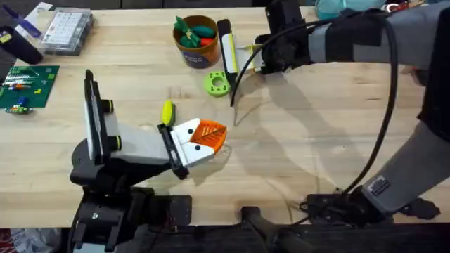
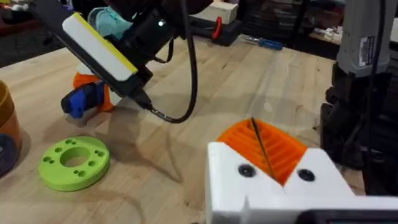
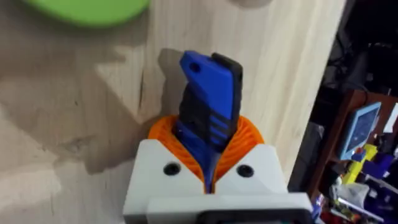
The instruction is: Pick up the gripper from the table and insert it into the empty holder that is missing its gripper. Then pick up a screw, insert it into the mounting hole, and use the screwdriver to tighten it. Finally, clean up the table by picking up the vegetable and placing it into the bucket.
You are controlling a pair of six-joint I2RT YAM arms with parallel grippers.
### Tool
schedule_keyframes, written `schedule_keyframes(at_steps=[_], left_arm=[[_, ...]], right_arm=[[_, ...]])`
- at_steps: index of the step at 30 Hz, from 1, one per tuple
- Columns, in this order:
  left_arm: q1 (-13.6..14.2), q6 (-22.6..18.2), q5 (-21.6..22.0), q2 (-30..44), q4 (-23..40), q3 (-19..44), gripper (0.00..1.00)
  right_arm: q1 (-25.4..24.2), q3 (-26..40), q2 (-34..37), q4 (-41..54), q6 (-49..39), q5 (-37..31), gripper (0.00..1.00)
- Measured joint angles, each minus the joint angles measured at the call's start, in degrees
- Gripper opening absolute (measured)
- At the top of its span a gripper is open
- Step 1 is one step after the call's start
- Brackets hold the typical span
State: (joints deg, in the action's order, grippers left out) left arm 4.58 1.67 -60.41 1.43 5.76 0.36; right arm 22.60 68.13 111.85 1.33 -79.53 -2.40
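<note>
The small oblong yellow toy vegetable with a green end (image 1: pixel 167 112) is lying on the light wooden table (image 1: pixel 316 133) just beside the nearer left gripper (image 1: pixel 213 133), whose pads are resting together, its long axis pointing roughly toward the orange-rimmed round bucket (image 1: pixel 191 56), while the right gripper (image 3: pixel 208 149) is clamping the blue pen-shaped screwdriver (image 3: pixel 208 93).

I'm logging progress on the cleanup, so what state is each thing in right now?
Left pincer: shut, raised well above the table.
Right pincer: shut on the screwdriver.
Screwdriver: gripped between the orange pads.
Yellow vegetable: lying on the table, not yet in the bucket.
Bucket: upright, with toy vegetables inside.
Green ring: lying flat on the table.
</note>
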Motion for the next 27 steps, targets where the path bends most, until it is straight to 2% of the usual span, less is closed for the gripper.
schedule_keyframes(at_steps=[6, 7, 9, 13, 14, 16, 27], left_arm=[[0.00, 0.00, -0.02, 0.00, 0.00, 0.00, 0.014], [0.00, 0.00, -0.01, 0.00, 0.00, 0.00, 0.014], [0.00, 0.00, -0.02, 0.00, 0.00, 0.00, 0.014], [0.00, 0.00, -0.02, 0.00, 0.00, 0.00, 0.014], [0.00, 0.00, -0.02, 0.00, 0.00, 0.00, 0.014], [0.00, 0.00, -0.02, 0.00, 0.00, 0.00, 0.014], [0.00, 0.00, -0.02, 0.00, 0.00, 0.00, 0.014]], right_arm=[[-1.00, 0.66, 0.94, -0.50, -0.42, -0.44, 0.032], [-1.04, 0.80, 1.05, -0.46, -0.31, -0.47, 0.075], [-1.04, 1.09, 1.03, -0.42, -0.28, -0.57, 0.259], [-1.11, 2.05, 1.03, -2.05, -0.53, -0.95, 0.867], [-1.15, 2.48, 1.03, -2.21, -0.69, -1.00, 0.962], [-1.15, 2.75, 1.03, -1.79, -0.65, -1.03, 0.993], [-1.24, 3.25, 1.03, 0.63, -0.65, -1.05, 0.994]])
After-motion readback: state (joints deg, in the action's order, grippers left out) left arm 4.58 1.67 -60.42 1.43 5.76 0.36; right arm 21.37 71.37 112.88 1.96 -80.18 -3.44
